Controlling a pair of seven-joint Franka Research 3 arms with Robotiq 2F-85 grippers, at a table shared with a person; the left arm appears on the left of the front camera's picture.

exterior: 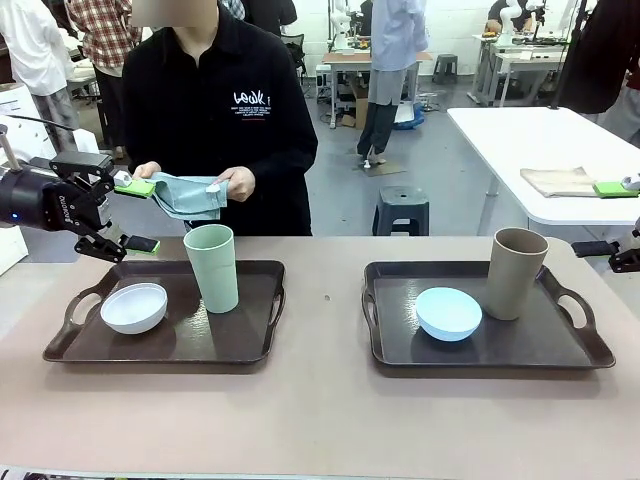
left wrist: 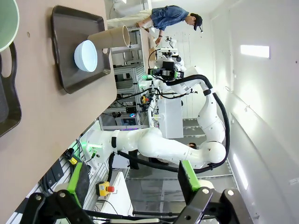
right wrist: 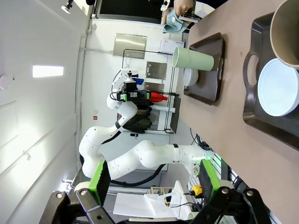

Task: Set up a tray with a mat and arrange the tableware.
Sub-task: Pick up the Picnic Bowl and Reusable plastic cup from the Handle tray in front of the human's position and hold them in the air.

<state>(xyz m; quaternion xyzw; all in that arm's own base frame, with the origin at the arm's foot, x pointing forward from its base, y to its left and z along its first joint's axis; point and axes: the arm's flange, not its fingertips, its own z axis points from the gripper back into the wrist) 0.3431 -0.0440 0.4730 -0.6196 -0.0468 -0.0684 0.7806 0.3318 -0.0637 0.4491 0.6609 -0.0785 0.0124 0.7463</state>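
Observation:
A person at the far side holds a folded grey-blue mat [exterior: 190, 195] in both hands, and it also shows as the mat [right wrist: 173, 23] in the right wrist view. My left gripper [exterior: 128, 215] hangs open at the table's far left; its upper pad is right beside the mat's corner, and I cannot tell whether they touch. The left tray [exterior: 250, 345] carries a white bowl [exterior: 134, 307] and a pale green cup [exterior: 212, 267]. On the right tray [exterior: 560, 350] stand a light blue bowl [exterior: 448, 312] and a tan cup [exterior: 517, 272]. My right gripper [exterior: 610, 220] is open at the right edge.
Bare table [exterior: 320, 410] lies between and in front of the trays. Behind at the right stands a white table [exterior: 520, 140] with a cloth on it, and a grey stool [exterior: 402, 210] sits on the floor. Other people stand farther back.

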